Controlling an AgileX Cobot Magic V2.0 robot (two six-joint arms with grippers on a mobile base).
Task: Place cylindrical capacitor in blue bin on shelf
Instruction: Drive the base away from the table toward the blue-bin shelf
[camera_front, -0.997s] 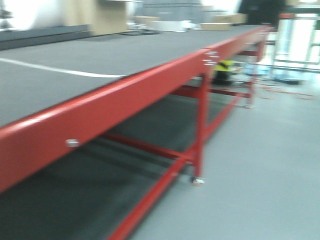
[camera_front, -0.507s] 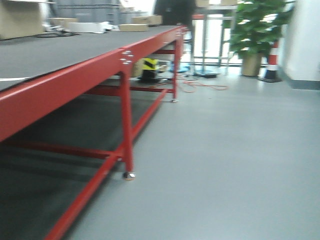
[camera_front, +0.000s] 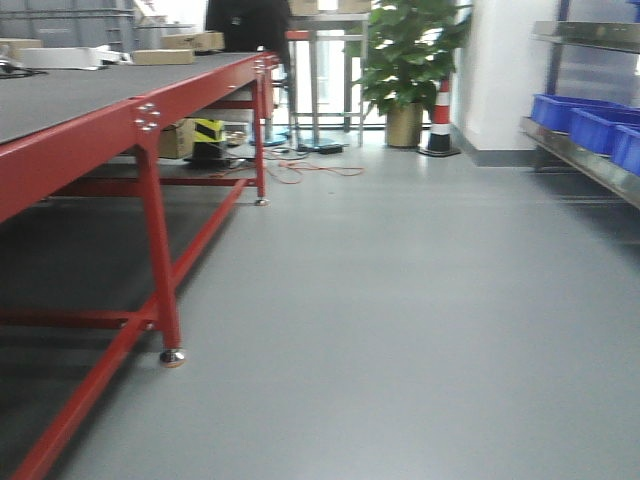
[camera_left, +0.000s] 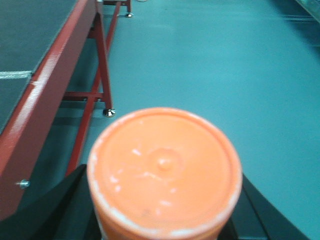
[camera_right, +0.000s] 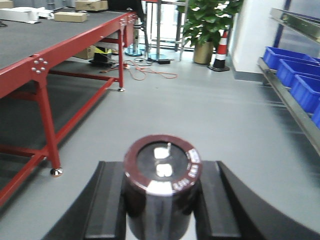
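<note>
Between the two black fingers (camera_right: 105, 205) of the right gripper (camera_right: 162, 169) sits the cylindrical capacitor (camera_right: 161, 205). It is a short, dark brown can with a shiny black top, and it stands upright. The fingers pinch it from the left and the right. It hangs over the grey floor (camera_front: 400, 300), not in any bin.

The left gripper (camera_left: 162, 182) holds something too. Its black fingers (camera_left: 55, 215) press on both sides of an orange cylinder (camera_left: 165, 150) with a round, flat top. This one fills most of the left wrist view.

On the right side of the room stands the shelf (camera_right: 292, 112). It is shiny steel, and its long front rail runs from near to far. Blue bins (camera_right: 296, 75) sit on it in a row. The shelf is well apart from both grippers.

On the left is a long red-framed table (camera_front: 70, 150) with a dark grey top. Cardboard boxes (camera_front: 165, 56) lie at its far end. A thin orange cable (camera_front: 310, 170) curls on the floor near the far table leg.

Far away, by the white wall, grows a big green potted plant (camera_front: 410, 50). Just right of it stands a striped traffic cone (camera_front: 439, 120).
</note>
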